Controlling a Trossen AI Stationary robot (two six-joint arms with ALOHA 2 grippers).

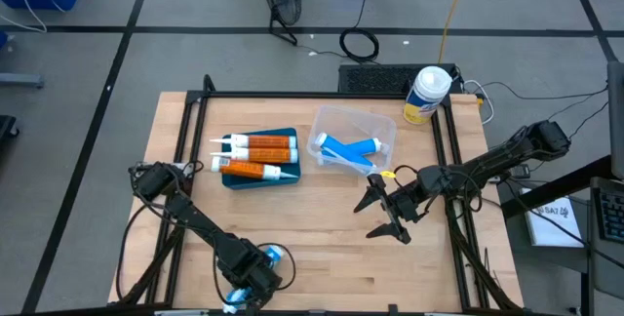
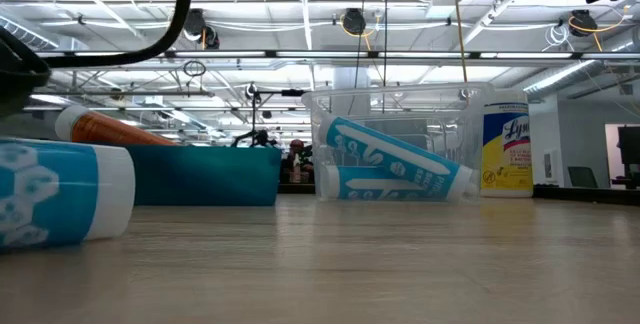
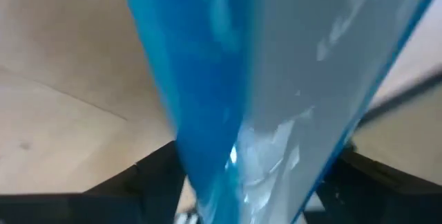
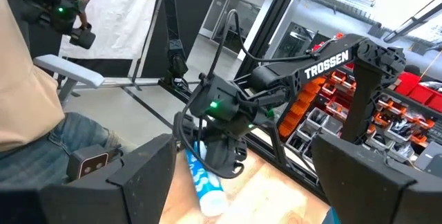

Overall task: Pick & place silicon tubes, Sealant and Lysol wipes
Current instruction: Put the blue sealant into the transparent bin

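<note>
Lying at the bench's (image 1: 322, 257) near edge toward its left corner, a blue tube (image 1: 274, 255) sits between the fingers of the left tool (image 1: 255, 279); whether they press it I cannot tell. The right tool (image 1: 388, 211) hovers with fingers apart, holding nothing, toward the right edge. Lysol wipes (image 1: 426, 95) stand upright at the far right corner, beside a clear bin (image 1: 331, 121) with two blue tubes (image 1: 349, 150). Orange tubes (image 1: 255, 156) lie in a teal tray (image 1: 289, 179).
</note>
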